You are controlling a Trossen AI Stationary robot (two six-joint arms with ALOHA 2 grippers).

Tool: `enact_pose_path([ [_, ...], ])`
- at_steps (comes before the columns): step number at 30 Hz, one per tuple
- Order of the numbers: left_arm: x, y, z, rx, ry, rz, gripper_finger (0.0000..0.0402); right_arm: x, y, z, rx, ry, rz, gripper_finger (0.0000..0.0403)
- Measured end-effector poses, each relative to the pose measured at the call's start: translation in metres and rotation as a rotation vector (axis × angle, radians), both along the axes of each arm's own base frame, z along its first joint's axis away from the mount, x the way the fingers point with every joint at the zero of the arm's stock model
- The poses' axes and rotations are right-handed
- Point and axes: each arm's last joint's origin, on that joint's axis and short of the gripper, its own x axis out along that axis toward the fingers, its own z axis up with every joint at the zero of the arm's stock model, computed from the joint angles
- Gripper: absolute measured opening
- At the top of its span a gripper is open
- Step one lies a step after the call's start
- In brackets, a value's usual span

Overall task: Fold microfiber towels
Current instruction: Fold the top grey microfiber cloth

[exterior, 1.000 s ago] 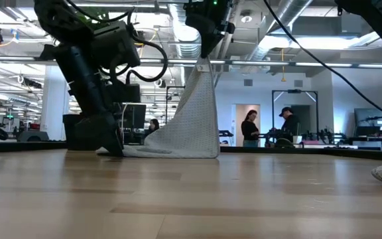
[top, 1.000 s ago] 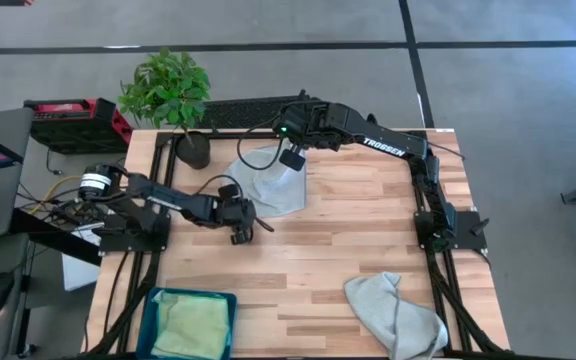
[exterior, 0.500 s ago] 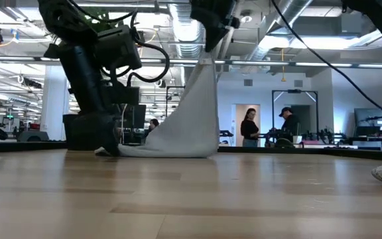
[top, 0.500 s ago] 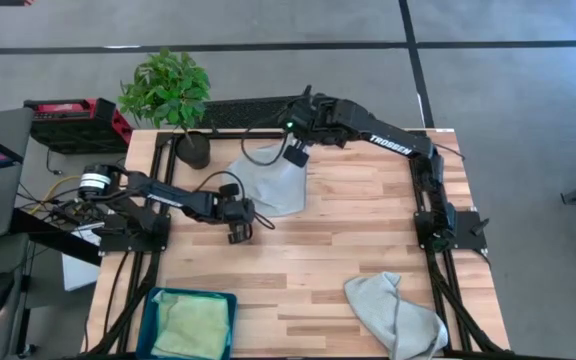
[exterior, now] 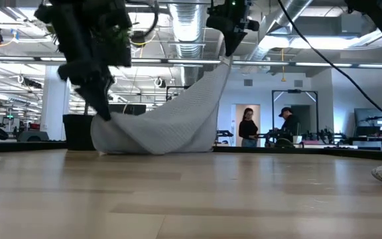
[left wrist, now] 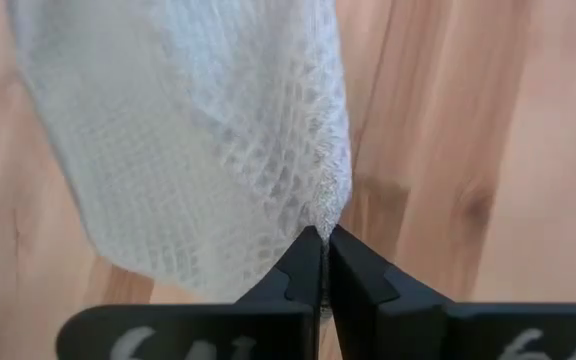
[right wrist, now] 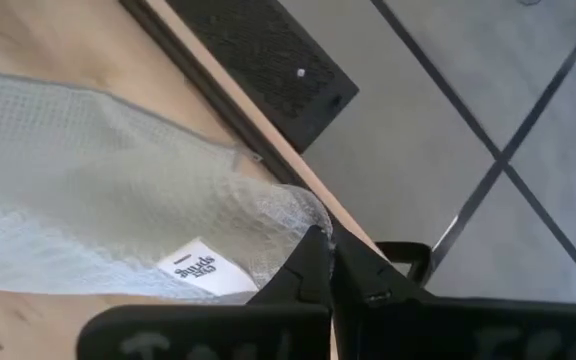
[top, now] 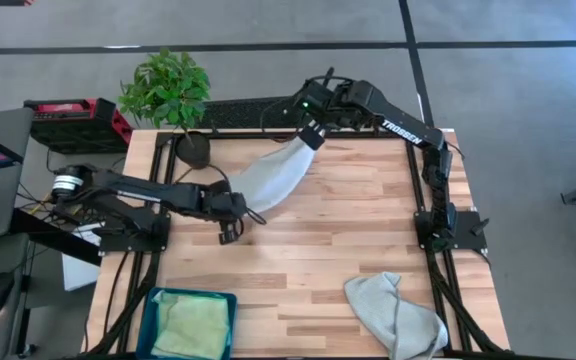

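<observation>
- Pale grey soft towel (top: pixel 271 178) with a small white tag (right wrist: pixel 200 269) hung stretched between the two grippers, over the back part of the wooden table (top: pixel 338 240).
- Left gripper (top: pixel 230 212) pinched one corner of the towel, with its two dark fingers (left wrist: pixel 303 262) shut tight on the cloth edge.
- Right gripper (top: pixel 311 131) pinched the far corner, up high near the back edge of the table, with its fingers closed on the cloth close to the tag.
- In the low view the towel (exterior: pixel 164 123) sagged in the middle, and its bottom looked to touch the table.
- Another pale grey crumpled towel (top: pixel 393 311) lay near the front right corner of the table.
- Light green folded towel (top: pixel 190 325) sat inside the teal bin (top: pixel 154 305) at the front left.
</observation>
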Motion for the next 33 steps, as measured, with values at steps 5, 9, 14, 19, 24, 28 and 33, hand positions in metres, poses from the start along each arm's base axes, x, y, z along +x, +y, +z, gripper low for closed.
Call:
enact_pose_path([
  [5,-0.007,0.0,0.012,-0.028,-0.052,0.054,0.0,-0.001,0.001,-0.001,0.017,0.006,-0.008,0.0009],
  [9,-0.009,-0.003,0.007,-0.065,-0.02,0.089,0.0,0.0,0.003,-0.003,0.027,0.009,-0.028,0.001],
  [14,-0.01,-0.011,0.0,-0.114,-0.008,0.062,0.0,0.002,0.005,-0.009,0.045,0.037,-0.025,0.0009],
  [19,-0.01,-0.016,0.0,-0.115,-0.012,0.057,0.0,0.006,0.007,-0.014,0.045,0.039,-0.018,0.0013],
  [24,-0.01,-0.016,-0.001,-0.117,-0.009,0.065,0.0,0.008,0.009,-0.023,0.054,0.067,-0.011,0.0031],
  [28,-0.01,-0.016,-0.001,-0.113,-0.009,0.062,0.0,0.011,0.008,-0.031,0.059,0.086,-0.005,0.0049],
  [33,-0.01,-0.015,-0.001,-0.111,-0.01,0.068,0.0,0.012,0.005,-0.035,0.059,0.083,-0.011,0.0073],
])
